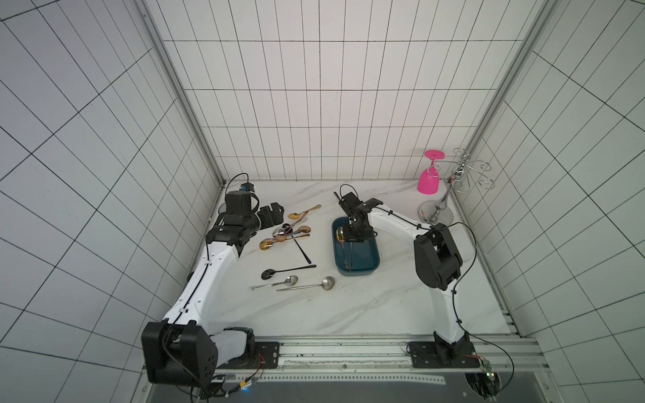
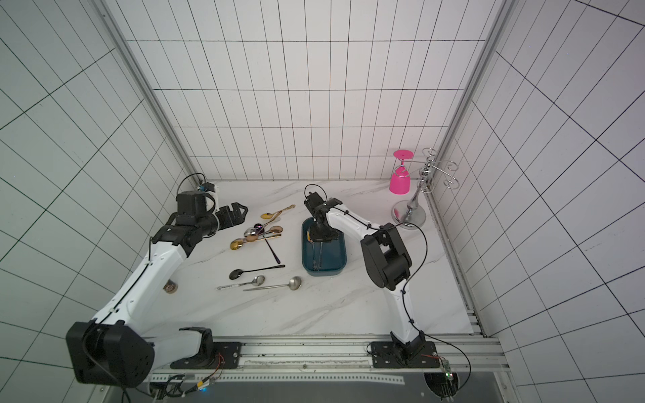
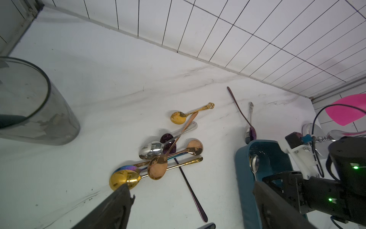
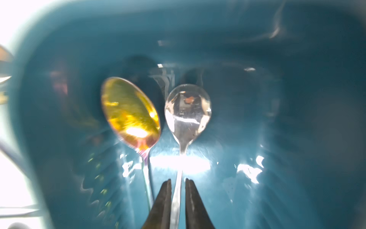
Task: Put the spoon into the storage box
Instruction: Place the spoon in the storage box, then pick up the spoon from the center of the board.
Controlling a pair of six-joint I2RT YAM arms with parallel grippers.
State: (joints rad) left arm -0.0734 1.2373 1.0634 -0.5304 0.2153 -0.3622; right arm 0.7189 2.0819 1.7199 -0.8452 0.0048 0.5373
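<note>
- storage box (image 1: 359,272): dark teal-blue all over, glossy, no pattern on it
- gold spoon (image 4: 130,113) in the box: yellow-gold bowl that goes pinkish-purple at the neck
- silver spoon (image 4: 188,113) next to it: plain mirror silver
- table (image 1: 349,307): white marble look with faint grey veins
- walls (image 1: 314,104): white tiles, thin dark grid lines
- goblet (image 1: 428,183): solid hot pink, really pops
- rack (image 1: 436,213): shiny chrome
- cup (image 3: 29,103): smoky grey, see-through
- spoon pile (image 3: 158,166): a mix of gold, rose-copper, dark purple and mirror silver, plus one rainbow blue-purple
- black spoon (image 1: 268,274): plain black, bowl and handle
- robot arms (image 1: 214,265): white shells, black joints
</note>
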